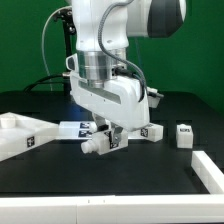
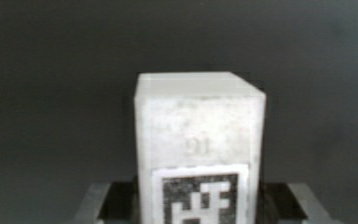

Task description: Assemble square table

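My gripper (image 1: pixel 107 137) is shut on a white table leg (image 1: pixel 94 145) and holds it just above the black table, left of the middle. In the wrist view the leg (image 2: pixel 199 125) fills the centre as a blocky white piece with a black-and-white tag, and my dark fingers (image 2: pixel 112 203) press on both its sides. Another leg (image 1: pixel 150 131) lies just to the exterior view's right of my gripper, and one more leg (image 1: pixel 183 135) stands further right. The white square tabletop (image 1: pixel 18 137) lies at the exterior view's left edge, partly cut off.
A flat white tagged piece (image 1: pixel 72 128), partly hidden by the arm, lies behind my gripper. A white bar (image 1: pixel 100 212) runs along the front of the table. A white slanted piece (image 1: pixel 206 170) lies at the front right.
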Motion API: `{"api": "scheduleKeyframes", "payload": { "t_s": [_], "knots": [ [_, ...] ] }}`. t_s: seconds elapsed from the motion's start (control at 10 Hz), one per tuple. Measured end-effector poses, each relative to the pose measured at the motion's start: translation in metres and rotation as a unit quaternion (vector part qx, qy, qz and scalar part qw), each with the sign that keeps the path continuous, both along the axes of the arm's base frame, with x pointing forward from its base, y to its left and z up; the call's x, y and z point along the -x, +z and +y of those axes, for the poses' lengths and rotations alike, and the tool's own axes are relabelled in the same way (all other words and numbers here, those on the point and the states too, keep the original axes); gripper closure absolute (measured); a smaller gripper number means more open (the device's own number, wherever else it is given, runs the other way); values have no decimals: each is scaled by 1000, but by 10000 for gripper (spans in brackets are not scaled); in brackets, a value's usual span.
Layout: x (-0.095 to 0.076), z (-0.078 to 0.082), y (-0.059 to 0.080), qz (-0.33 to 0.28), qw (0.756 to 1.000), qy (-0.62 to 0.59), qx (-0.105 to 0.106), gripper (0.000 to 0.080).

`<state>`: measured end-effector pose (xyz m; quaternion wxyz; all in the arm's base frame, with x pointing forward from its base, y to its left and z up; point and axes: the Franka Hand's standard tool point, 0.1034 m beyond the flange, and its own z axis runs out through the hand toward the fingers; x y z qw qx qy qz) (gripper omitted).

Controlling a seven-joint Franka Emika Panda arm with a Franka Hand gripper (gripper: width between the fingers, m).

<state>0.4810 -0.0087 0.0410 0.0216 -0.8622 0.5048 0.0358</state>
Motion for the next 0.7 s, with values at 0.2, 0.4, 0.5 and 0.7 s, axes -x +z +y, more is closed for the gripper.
{"api": "scheduleKeyframes", "payload": {
  "t_s": [0.2,0.4,0.5,0.7],
  "knots": [
    [4,0,-1,3,1000,-4,0,515],
    [46,-6,-5,25,999,-35,-4,515],
    [64,-6,-5,36,998,-49,-4,515],
    [65,-3,-5,35,998,-51,-1,515]
  ]
}}
